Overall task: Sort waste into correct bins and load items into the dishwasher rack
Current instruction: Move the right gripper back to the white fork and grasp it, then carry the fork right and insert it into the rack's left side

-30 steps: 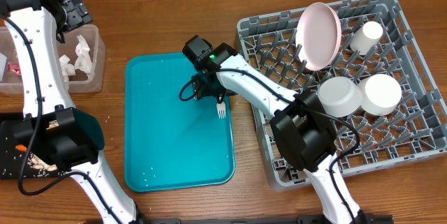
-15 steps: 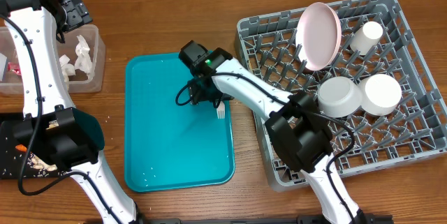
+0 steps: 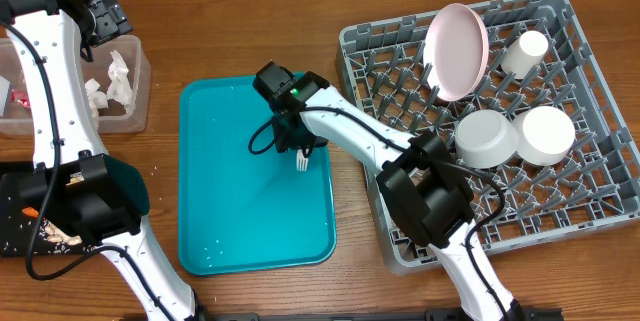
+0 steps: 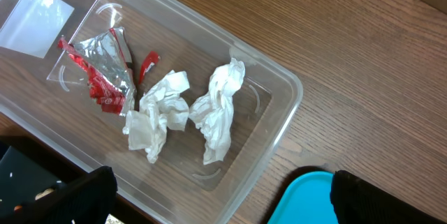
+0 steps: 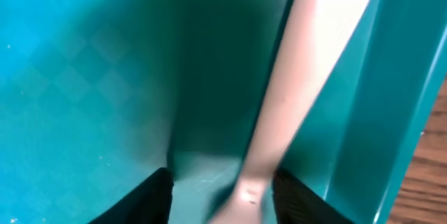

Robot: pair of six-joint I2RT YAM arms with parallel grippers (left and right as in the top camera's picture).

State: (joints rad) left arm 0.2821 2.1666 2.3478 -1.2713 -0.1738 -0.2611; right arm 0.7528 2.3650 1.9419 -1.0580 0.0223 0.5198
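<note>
The white plastic fork (image 3: 302,161) lies on the teal tray (image 3: 230,211) near its right rim. My right gripper (image 3: 295,141) is low over it, open, with the blurred fork handle (image 5: 293,77) running between its fingers (image 5: 220,196). The grey dishwasher rack (image 3: 560,191) holds the upright pink-white plate (image 3: 457,51), two white bowls (image 3: 485,138) (image 3: 547,133) and the white cup (image 3: 524,51). My left gripper (image 3: 100,16) is open and empty (image 4: 223,203) above the clear tub (image 4: 279,123), which holds the foil wrapper (image 4: 105,70) and crumpled napkins (image 4: 220,109).
The black tray (image 3: 15,226) lies at the far left edge, mostly hidden by the left arm. Bare wooden table lies between the teal tray and the rack. The rack's near-left corner is in view just left of the right arm.
My right gripper has shifted a little left over the teal tray, and the fork's tines have moved left with it. The left arm has not moved.
</note>
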